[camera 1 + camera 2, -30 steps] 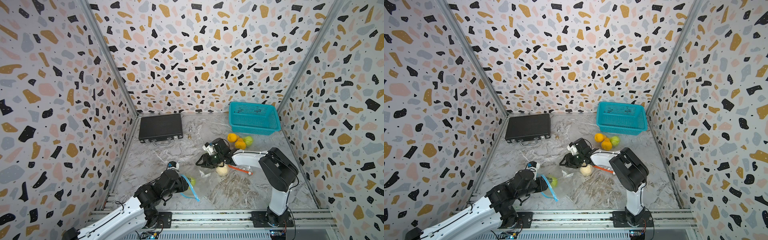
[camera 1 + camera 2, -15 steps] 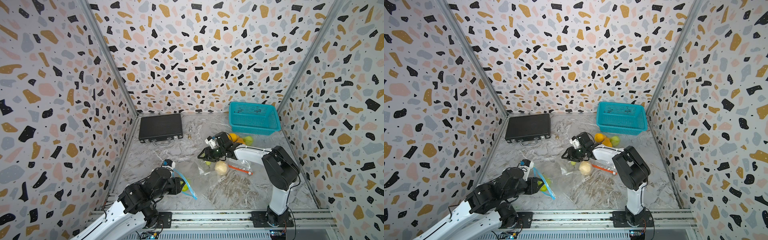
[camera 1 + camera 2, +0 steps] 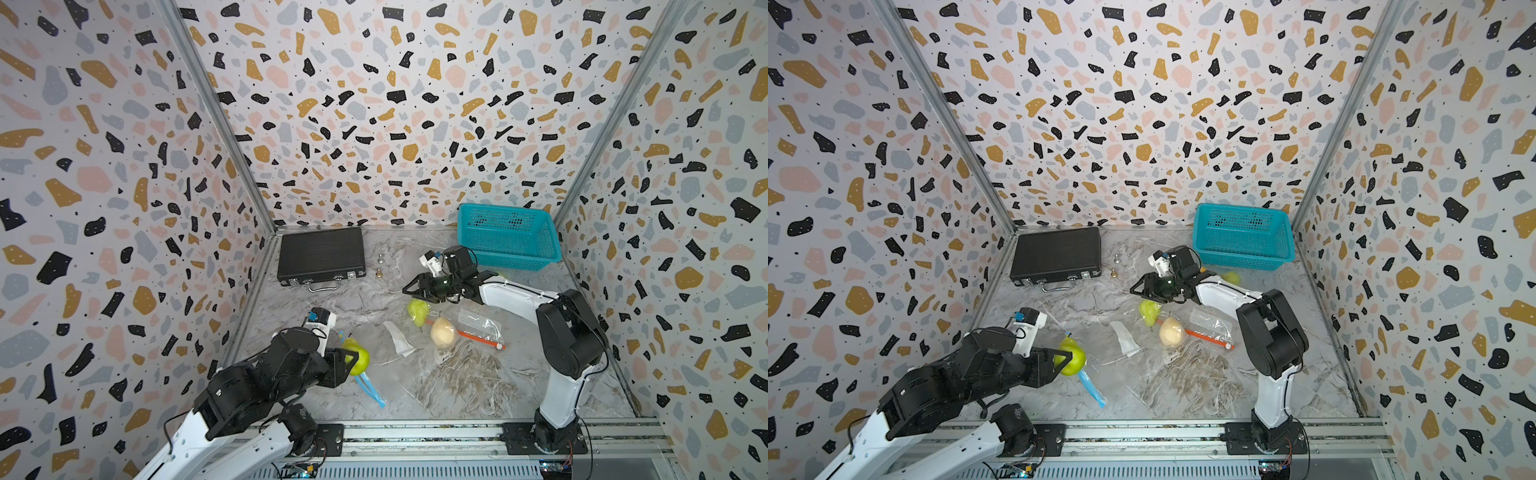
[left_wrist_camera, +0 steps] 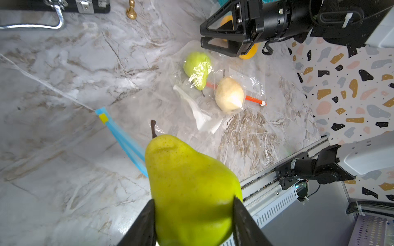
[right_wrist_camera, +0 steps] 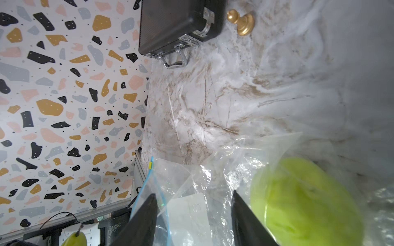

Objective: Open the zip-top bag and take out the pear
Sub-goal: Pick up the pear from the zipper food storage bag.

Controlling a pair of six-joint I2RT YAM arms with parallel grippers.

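Pulled back, left tool (image 4: 193,203) grips the pear (image 4: 187,170) outside its bag (image 4: 125,140); right tool (image 5: 194,194) gapes empty.

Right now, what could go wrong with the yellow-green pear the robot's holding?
The left gripper pinches the yellow-green pear only at its fat bottom end, so it might slip out. The clear plastic bag with the blue zipper lies right beside it and might get dragged along.
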